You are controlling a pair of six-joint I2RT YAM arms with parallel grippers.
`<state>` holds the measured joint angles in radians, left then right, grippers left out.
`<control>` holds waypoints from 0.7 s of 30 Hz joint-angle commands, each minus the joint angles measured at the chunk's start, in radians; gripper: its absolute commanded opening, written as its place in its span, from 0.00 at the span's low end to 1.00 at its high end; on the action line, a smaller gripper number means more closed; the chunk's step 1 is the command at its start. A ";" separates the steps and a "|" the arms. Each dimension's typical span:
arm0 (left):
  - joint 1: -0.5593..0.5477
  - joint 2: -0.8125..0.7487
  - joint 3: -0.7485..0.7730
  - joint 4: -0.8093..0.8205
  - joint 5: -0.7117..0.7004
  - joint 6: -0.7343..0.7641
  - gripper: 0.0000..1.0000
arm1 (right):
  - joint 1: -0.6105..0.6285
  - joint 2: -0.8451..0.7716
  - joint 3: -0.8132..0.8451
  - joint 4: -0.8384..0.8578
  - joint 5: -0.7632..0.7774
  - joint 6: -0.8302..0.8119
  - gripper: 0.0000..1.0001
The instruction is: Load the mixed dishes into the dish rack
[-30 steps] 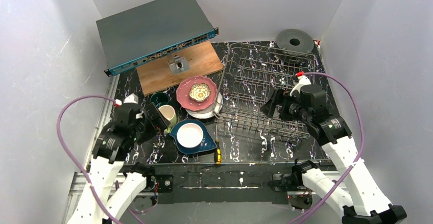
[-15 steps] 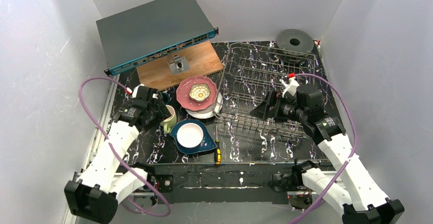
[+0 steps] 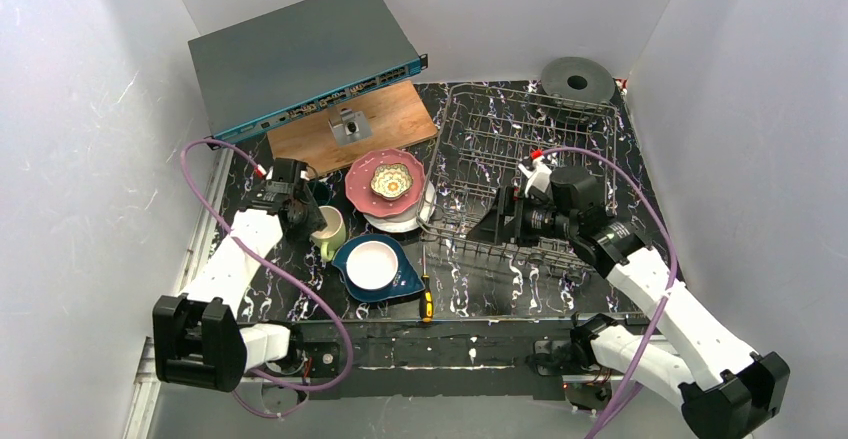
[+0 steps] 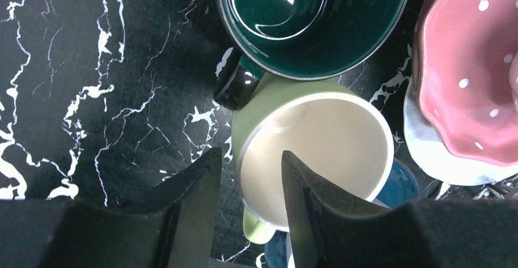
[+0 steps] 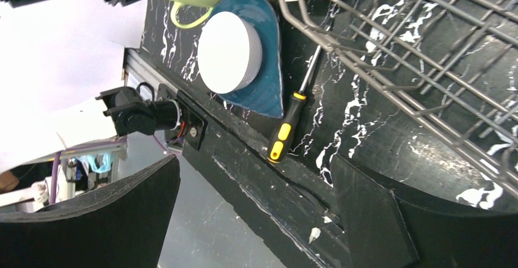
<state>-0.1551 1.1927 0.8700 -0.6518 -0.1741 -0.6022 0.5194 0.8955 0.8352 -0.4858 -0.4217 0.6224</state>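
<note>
Has lowered the left tool (image 4: pixel 251 158) since a second ago, over the pale yellow-green mug (image 4: pixel 317 158). Is closing it, one finger inside the rim and one outside, wall not pinched. Finds that mug upright on the tabletop (image 4: pixel 91 97), tight against the dark teal mug (image 4: pixel 311 18), near the pink white-dotted plate (image 4: pixel 470 72). Keeps the left arm bent. Has slid the right tool (image 5: pixel 255 170) leftward too; keeps it spread wide above the dish rack (image 3: pixel 520 134), near its front edge.
</note>
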 commanded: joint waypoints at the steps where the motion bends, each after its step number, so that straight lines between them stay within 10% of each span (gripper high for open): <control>1: 0.012 0.023 -0.017 0.051 0.009 0.057 0.39 | 0.052 0.017 0.007 0.082 0.013 0.031 1.00; 12: 0.011 0.032 -0.042 0.038 0.006 0.024 0.00 | 0.130 0.068 0.031 0.082 0.069 0.042 1.00; 21: 0.011 -0.116 0.078 -0.126 -0.044 0.045 0.00 | 0.145 0.089 0.046 0.072 0.090 0.043 1.00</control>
<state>-0.1440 1.1934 0.8471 -0.6689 -0.1959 -0.5667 0.6548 0.9714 0.8360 -0.4446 -0.3477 0.6590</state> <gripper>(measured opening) 0.084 1.002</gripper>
